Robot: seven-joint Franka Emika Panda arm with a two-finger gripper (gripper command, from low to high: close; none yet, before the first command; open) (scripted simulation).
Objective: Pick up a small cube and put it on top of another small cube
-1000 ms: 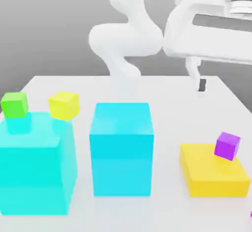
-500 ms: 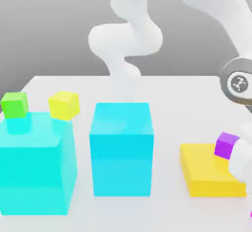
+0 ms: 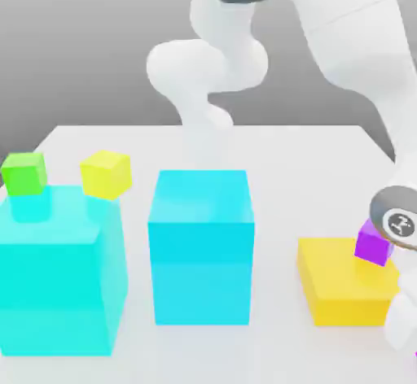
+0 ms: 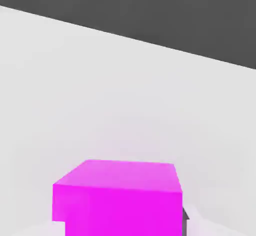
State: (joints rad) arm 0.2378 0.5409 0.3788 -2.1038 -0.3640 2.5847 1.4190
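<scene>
Exterior view, lower right of the frame: we see the small purple cube [image 3: 373, 246] on the yellow block [image 3: 342, 289], our arm [image 3: 397, 236] partly covering it. We cannot tell how our claw stands. Hand view, low centre: a magenta cube [image 4: 117, 197] on the white bench [image 4: 100, 90].

Purple cube [image 3: 373, 245] looking glossy, smooth plastic; cyan blocks [image 3: 200, 244] showing shiny, slightly see-through faces; yellow slab [image 3: 342, 289] looking matt; table [image 3: 285, 154] looking smooth, semi-gloss white.
</scene>
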